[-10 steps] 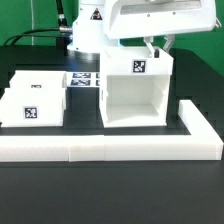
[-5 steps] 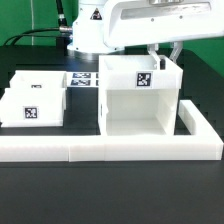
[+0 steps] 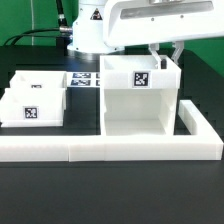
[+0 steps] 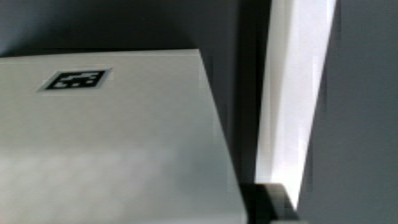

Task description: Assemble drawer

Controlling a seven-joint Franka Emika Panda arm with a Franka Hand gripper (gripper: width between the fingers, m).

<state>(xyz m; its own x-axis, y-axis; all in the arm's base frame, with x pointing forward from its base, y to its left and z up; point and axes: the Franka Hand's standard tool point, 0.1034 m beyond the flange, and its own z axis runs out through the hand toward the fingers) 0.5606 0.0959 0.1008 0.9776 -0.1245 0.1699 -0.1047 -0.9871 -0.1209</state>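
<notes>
Drawer housing (image 3: 138, 105) sits right under the pincer (image 3: 165, 57), with its open side facing the exterior camera. The pincer's two fingers are nearly shut and grip the housing's thin wall. A tray (image 3: 30, 110) rests well off to one side.

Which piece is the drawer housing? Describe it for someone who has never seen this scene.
Find the long low white wall in the foreground. Behind it, toward the exterior view's right and under the hand, stands the housing. It is the tallest white piece, open-fronted and hollow, with a tag on top, unlike the lower box on that view's left.
</notes>
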